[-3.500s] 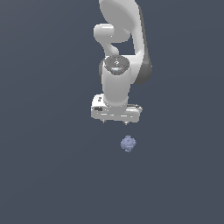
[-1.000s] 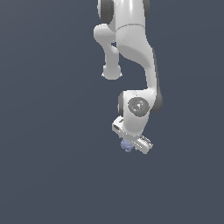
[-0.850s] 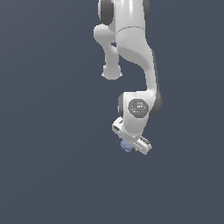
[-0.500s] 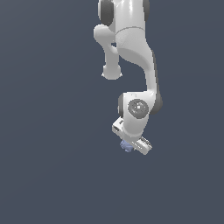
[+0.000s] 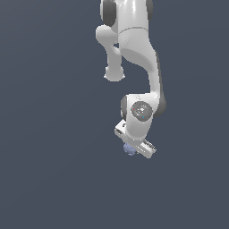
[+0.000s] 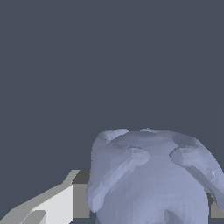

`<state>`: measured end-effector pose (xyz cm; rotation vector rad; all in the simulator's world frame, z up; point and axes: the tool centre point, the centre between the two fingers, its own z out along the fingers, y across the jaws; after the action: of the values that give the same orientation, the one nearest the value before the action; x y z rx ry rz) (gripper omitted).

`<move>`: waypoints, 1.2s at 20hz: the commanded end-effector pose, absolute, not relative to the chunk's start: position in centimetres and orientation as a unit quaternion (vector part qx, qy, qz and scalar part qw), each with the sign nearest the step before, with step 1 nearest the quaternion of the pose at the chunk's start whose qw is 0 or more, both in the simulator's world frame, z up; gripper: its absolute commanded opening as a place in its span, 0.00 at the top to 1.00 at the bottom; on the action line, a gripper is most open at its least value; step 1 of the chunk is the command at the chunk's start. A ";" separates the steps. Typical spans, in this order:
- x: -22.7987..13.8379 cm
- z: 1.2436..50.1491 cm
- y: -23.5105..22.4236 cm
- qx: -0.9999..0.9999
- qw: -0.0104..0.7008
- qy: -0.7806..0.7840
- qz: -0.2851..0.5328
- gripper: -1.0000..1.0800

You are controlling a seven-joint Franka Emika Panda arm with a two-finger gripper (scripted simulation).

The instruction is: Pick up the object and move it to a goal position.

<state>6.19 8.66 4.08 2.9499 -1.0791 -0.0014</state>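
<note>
The object (image 5: 129,150) is a small, knobbly, pale periwinkle lump on the dark grey floor. In the exterior view only a part of it shows, under the lower edge of the white hand. My gripper (image 5: 132,149) is down over it, tilted. In the wrist view the object (image 6: 151,175) fills the space between my two fingers. One white finger (image 6: 57,205) touches one side of it. Only a sliver of the other finger (image 6: 215,209) shows at the opposite side. The gripper is shut on the object.
A plain dark grey floor (image 5: 53,170) lies all around. The white arm (image 5: 134,49) rises above the gripper towards the top of the exterior view. No goal marker shows in either view.
3.5 s ago the gripper hung open above the object. It has since come down, turned and tilted over it. Over the last second the arm has barely moved.
</note>
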 end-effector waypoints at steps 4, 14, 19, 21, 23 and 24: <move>7.0 5.3 9.2 0.939 0.000 -0.343 0.000 1.00; 10.3 9.7 11.3 0.939 0.000 -0.344 0.000 1.00; 11.8 11.5 12.2 0.939 0.000 -0.344 0.000 1.00; 12.2 12.0 12.5 0.939 0.000 -0.344 0.000 1.00; 12.5 12.4 12.7 0.939 0.000 -0.344 0.000 1.00; 12.6 12.5 12.7 0.939 0.000 -0.344 0.000 1.00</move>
<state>12.37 12.62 12.26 2.9502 -1.0789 0.0006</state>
